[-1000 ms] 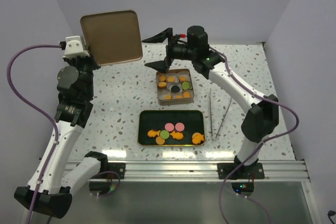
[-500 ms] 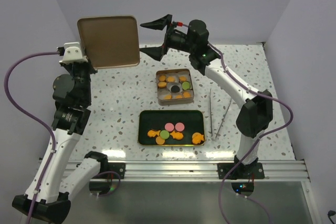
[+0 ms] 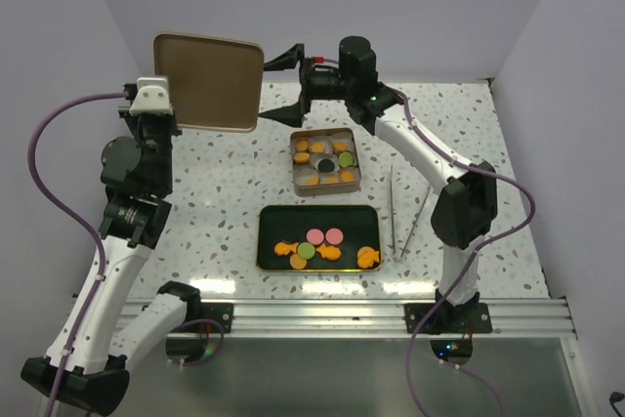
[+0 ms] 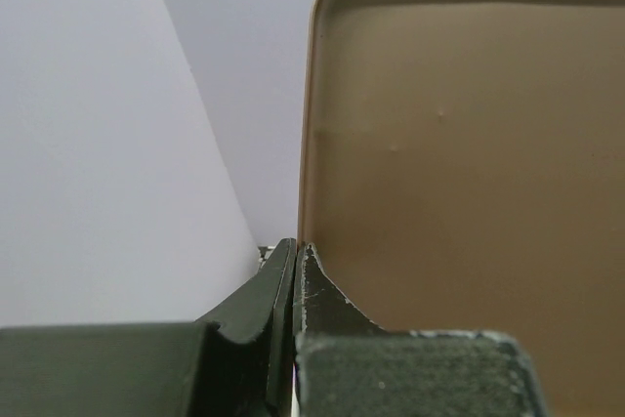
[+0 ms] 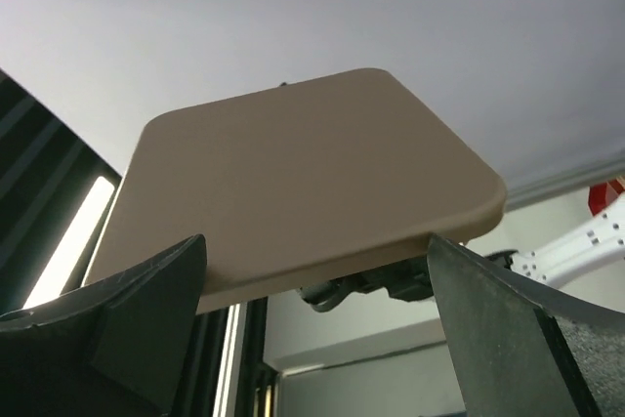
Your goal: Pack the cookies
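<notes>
The overhead view is bright and evenly lit by soft light from above, sharp across the speckled worktop [image 3: 225, 183], with faint shadows and a white glare band along its near edge by the metal rail [image 3: 322, 314]. At the left wrist the left claw [image 4: 295, 266] is a dark, soft-focus mass, while the tan lid [image 4: 469, 163] is smoothly lit. At the right wrist the right claw [image 5: 314, 241] is near-black and blurred, the tan lid looks shaded and matte, and a strip light [image 5: 68, 241] burns white at lower left.
</notes>
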Available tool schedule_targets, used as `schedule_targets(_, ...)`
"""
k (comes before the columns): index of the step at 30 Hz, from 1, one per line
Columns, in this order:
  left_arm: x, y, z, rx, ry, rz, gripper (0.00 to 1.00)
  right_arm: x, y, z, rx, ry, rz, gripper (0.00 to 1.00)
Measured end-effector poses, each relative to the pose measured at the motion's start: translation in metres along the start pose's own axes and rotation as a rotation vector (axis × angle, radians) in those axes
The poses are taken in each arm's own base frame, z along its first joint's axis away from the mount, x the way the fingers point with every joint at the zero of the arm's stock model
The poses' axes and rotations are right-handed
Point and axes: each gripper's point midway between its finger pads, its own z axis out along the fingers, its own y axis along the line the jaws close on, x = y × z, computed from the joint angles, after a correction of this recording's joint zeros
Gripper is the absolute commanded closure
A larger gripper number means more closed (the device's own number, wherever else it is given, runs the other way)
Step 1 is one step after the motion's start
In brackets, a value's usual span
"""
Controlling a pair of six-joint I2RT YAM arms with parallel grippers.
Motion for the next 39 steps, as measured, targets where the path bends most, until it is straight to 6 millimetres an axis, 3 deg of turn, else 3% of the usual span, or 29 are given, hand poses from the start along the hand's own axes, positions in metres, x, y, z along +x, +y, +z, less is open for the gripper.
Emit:
schedule_targets(8, -0.017, -0.012, -0.003, 0.047, -0.044, 0.117, 1.0, -0.002, -0.032, 0.004, 0.113, 0.075, 0.081, 0.01)
schedule_targets(15, -0.03, -0.006, -0.004, 0.011, -0.081, 0.207, 1.0, 0.019, -0.031, 0.005, 0.139, 0.149, 0.075, 0.01)
schedule_targets(26, -0.031, 0.003, -0.005, -0.047, -0.089, 0.256, 1.0, 0.024, -0.027, 0.007, 0.119, 0.169, 0.068, 0.04)
schedule_targets(36, -0.035, 0.003, -0.01, -0.083, -0.089, 0.219, 1.0, 0.038, -0.009, 0.017, 0.009, 0.182, -0.068, 0.21)
schedule_targets(39, -0.038, 0.005, -0.011, -0.103, -0.095, 0.204, 1.0, 0.04, -0.005, 0.018, -0.014, 0.182, -0.093, 0.33)
